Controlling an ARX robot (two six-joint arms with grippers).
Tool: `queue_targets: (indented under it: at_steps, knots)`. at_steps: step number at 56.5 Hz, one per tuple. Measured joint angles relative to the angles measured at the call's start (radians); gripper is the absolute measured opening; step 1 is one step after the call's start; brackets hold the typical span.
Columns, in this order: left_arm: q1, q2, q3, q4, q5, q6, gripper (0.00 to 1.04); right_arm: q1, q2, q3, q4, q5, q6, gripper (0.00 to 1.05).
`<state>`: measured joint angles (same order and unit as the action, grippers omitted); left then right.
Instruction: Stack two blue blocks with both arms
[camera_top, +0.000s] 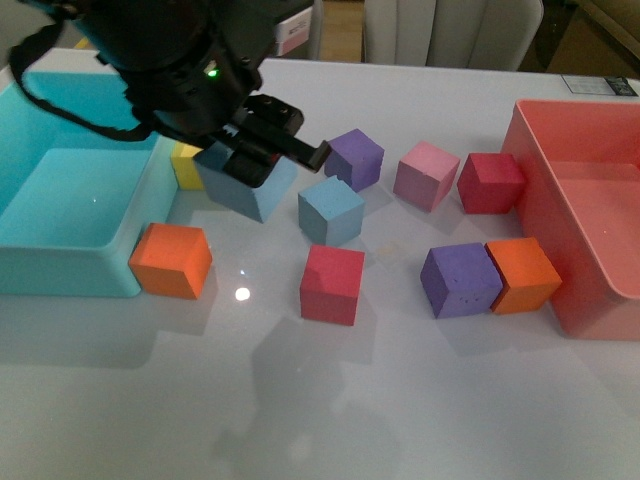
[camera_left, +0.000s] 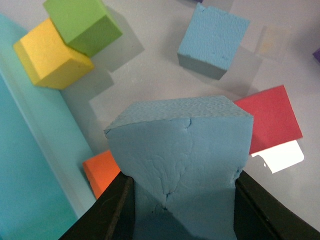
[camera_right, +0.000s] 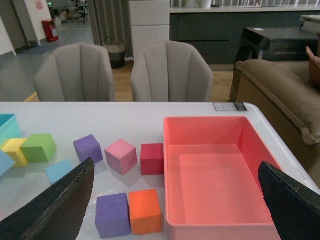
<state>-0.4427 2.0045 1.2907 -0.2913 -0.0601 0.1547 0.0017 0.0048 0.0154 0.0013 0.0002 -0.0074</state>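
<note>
though glossy, white table (camera_top: 450, 410) before grey chairs (camera_right: 171, 72)

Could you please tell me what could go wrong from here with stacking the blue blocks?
The held blue block looks creased in the left gripper; it could spring or shift on release. The free blue block has a purple cube and a red cube nearby, which the gripper might nudge while lowering.

No text legible anywhere. Small dark card (camera_top: 600, 86), far right: print too small to read. Pink-white label (camera_top: 292, 30), far side, left of centre: blurred.
</note>
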Motion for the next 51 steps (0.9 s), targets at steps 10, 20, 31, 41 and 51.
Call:
queue_targets:
  at_steps: [10, 20, 31, 41, 51]
  knots:
    - [-0.023, 0.151, 0.221, -0.087, 0.001, 0.032, 0.41, 0.000, 0.000, 0.000, 0.000, 0.000, 0.000, 0.96]
    - [-0.043, 0.266, 0.398, -0.149, 0.003, 0.045, 0.41, 0.000, 0.000, 0.000, 0.000, 0.000, 0.000, 0.96]
    - [-0.063, 0.352, 0.498, -0.184, -0.001, 0.058, 0.41, 0.000, 0.000, 0.000, 0.000, 0.000, 0.000, 0.96]
    - [-0.080, 0.401, 0.531, -0.196, -0.005, 0.066, 0.41, 0.000, 0.000, 0.000, 0.000, 0.000, 0.000, 0.96]
    - [-0.089, 0.449, 0.570, -0.207, -0.013, 0.076, 0.41, 0.000, 0.000, 0.000, 0.000, 0.000, 0.000, 0.96]
